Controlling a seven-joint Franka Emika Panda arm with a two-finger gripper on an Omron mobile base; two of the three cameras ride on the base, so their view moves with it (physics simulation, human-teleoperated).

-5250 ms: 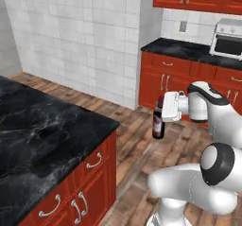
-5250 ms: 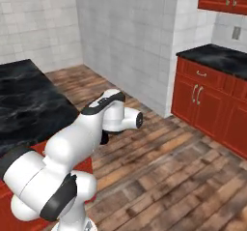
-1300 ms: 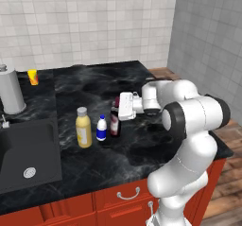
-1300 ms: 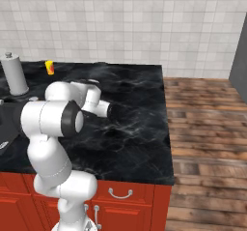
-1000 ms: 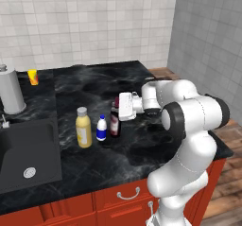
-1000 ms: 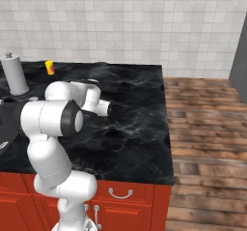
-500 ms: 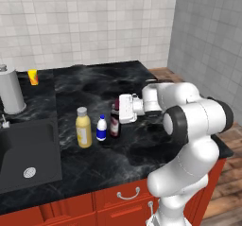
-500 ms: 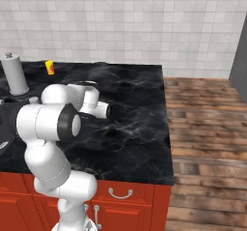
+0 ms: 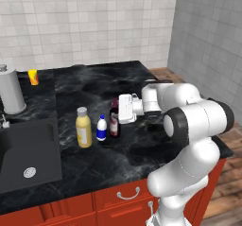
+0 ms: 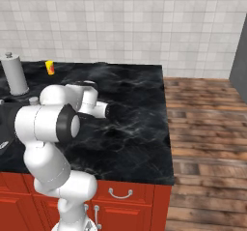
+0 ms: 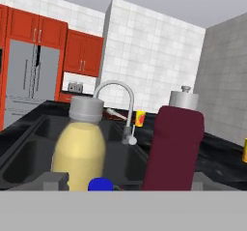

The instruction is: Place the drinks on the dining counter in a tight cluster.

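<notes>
Left base view shows our gripper [image 9: 118, 109] with jaws spread beside the upright wine bottle [image 9: 114, 120], which stands on the dining counter [image 9: 142, 147] touching-close to the small blue-and-white bottle [image 9: 101, 128] and yellow bottle [image 9: 83, 127], leftward of the hand.

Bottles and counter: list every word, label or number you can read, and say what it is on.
No text can be read anywhere.
wine bottle: red label, no lettering to make out.
yellow bottle: plain, no print.
small blue-and-white bottle: label too small to read.
orange cup: no marking.
counter: veined stone, no signs.
</notes>
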